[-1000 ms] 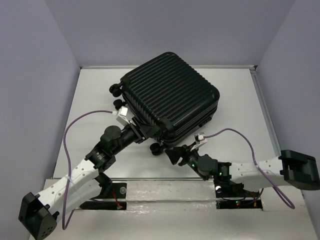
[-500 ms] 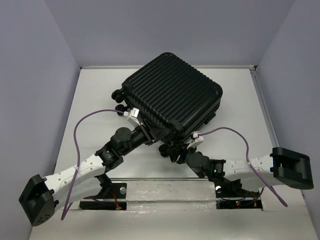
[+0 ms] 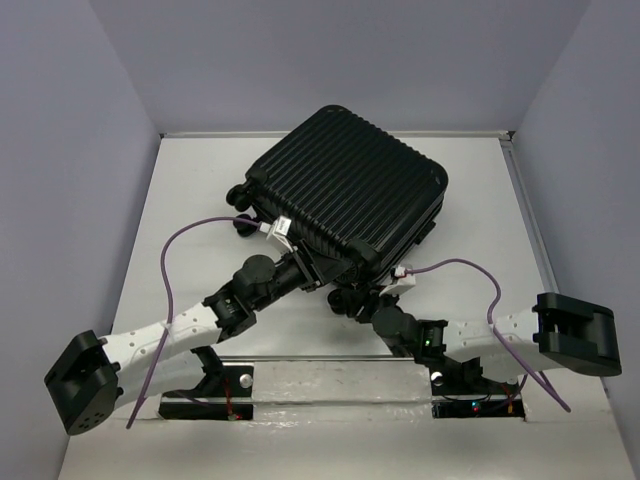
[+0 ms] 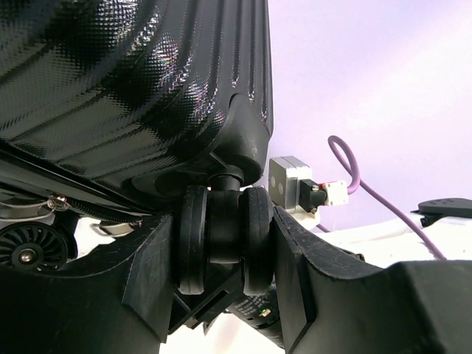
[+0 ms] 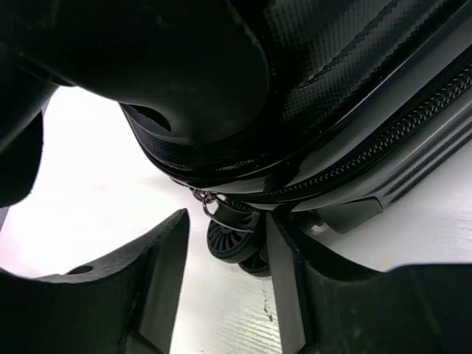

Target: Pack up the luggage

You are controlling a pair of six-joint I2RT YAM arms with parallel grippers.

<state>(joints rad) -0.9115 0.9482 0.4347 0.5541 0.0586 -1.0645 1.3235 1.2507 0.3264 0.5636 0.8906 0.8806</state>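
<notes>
The luggage (image 3: 345, 195), a black ribbed hard-shell suitcase, lies closed and flat on the white table. Its near corner with the caster wheels points toward the arms. My left gripper (image 3: 308, 268) is at that corner. In the left wrist view, my left gripper (image 4: 223, 251) is shut on a twin caster wheel (image 4: 223, 232) under the shell (image 4: 110, 88). My right gripper (image 3: 350, 298) is just right of it, low at the same corner. In the right wrist view, my right gripper (image 5: 227, 258) stands open just short of another caster wheel (image 5: 230, 242), with a gap on the left side. A metal zipper pull (image 5: 210, 203) hangs above that wheel.
The table (image 3: 190, 200) has a raised rim at the back and along the right side (image 3: 525, 200). Purple cables (image 3: 175, 250) loop off both wrists. The right arm's wrist camera block (image 4: 291, 184) shows close beside my left gripper's fingers.
The luggage has shifted a little to the right and turned. Both grippers moved with its near corner, the left holding the wheel. The right jaws narrowed slightly.
</notes>
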